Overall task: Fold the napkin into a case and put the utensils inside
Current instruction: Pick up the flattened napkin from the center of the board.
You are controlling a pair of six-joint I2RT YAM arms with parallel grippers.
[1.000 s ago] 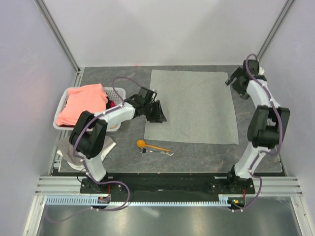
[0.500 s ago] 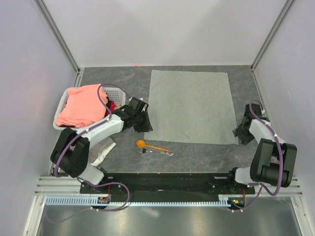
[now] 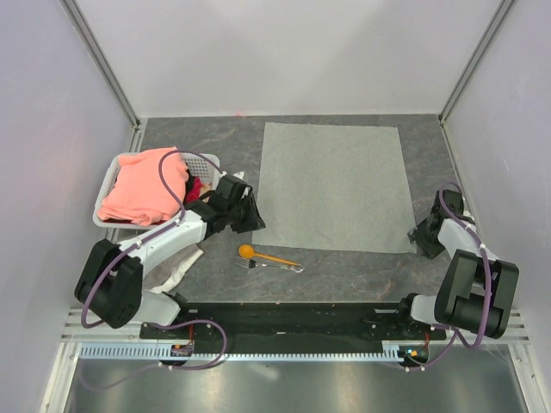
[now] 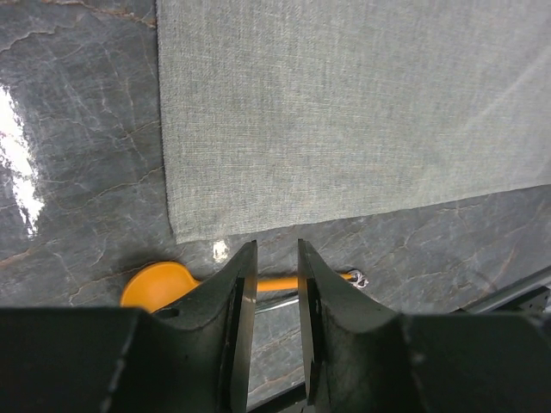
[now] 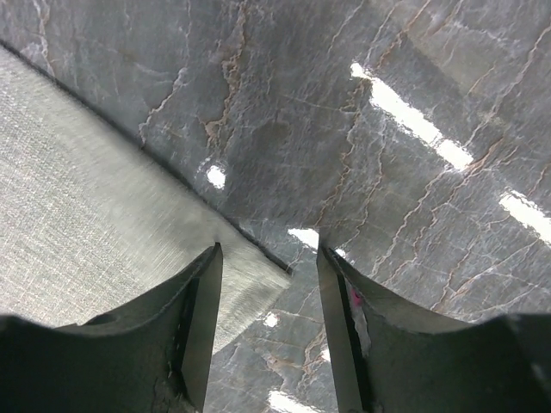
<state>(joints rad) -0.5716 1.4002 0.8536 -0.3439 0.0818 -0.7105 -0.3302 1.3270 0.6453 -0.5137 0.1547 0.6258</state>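
The dark marbled worktop [image 3: 189, 142] sits between pale walls [image 3: 284, 52]. The napkin [image 3: 331, 185] lies flat at centre-far. The spoon [image 3: 267, 255] and the faint fork [image 3: 280, 267] lie near its near-left corner. The left pincer [image 4: 275, 249] hovers there, released and empty. The right pincer [image 5: 268, 248], also released, straddles the near-right corner. The left arm half hides a rag [image 3: 176, 268].

1. A dark grey marbled tabletop [image 3: 344, 267] carries everything.
2. A light grey square cloth napkin [image 3: 331, 185] lies spread flat on it.
3. A small orange plastic spoon [image 3: 265, 255] and a slim silvery metal fork [image 3: 275, 266] lie together near the napkin's near edge.
4. A white plastic basket [image 3: 209, 161] stands at the left, with a whitish-grey rag [image 3: 181, 267] on its near side.
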